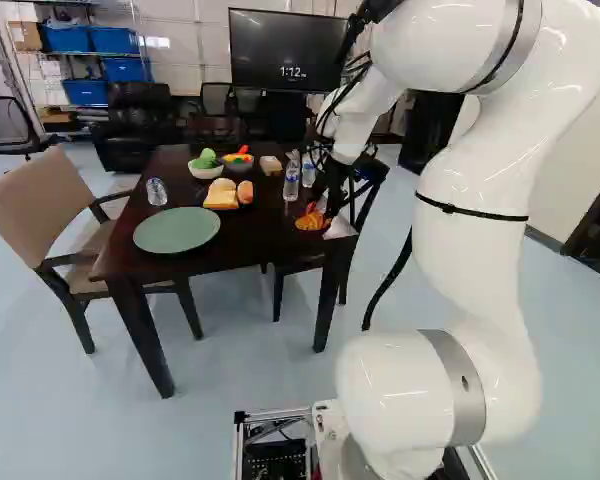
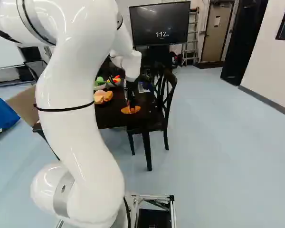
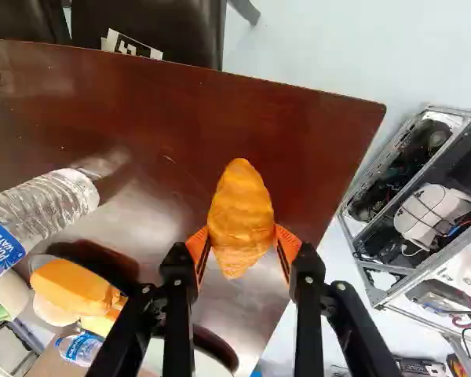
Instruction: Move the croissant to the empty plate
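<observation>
Croissant (image 3: 239, 212) is squeezed crosswise from both sides by the gripper (image 3: 242, 237), at the near end of the dark table (image 3: 298, 129), presumably to keep it steady toward the green plate (image 1: 176, 230).

On the table (image 1: 255, 240), you have bread (image 1: 220, 197) beside a bun (image 1: 245, 193); behind them, two bowls (image 1: 206, 172) hold what look like vegetables (image 1: 207, 158).

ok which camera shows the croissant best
The wrist view: the croissant shows large and almost whole there, held between the orange pads of the gripper. In both base views it is small, partly covered by the gripper, its shape harder to read.
</observation>
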Tool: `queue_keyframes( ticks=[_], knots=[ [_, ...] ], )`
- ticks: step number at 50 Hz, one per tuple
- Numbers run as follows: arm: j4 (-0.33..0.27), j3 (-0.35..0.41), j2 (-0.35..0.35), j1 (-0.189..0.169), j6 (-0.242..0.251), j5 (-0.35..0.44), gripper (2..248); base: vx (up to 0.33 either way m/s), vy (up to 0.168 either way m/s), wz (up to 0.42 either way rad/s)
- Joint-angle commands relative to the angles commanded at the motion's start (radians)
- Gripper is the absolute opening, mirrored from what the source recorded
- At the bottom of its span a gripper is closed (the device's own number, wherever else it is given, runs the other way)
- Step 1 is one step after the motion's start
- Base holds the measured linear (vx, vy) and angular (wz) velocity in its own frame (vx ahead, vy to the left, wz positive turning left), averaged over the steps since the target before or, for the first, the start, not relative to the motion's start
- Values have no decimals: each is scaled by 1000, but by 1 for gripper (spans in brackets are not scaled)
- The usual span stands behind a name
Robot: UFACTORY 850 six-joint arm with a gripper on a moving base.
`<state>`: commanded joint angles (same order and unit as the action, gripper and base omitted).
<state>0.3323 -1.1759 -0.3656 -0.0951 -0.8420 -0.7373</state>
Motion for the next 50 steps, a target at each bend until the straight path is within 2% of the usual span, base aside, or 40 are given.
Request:
queue_keyframes(
  ticks=[50],
  knots=[
    [0,0,0,0,0,0,128,0,0,0]
  ],
)
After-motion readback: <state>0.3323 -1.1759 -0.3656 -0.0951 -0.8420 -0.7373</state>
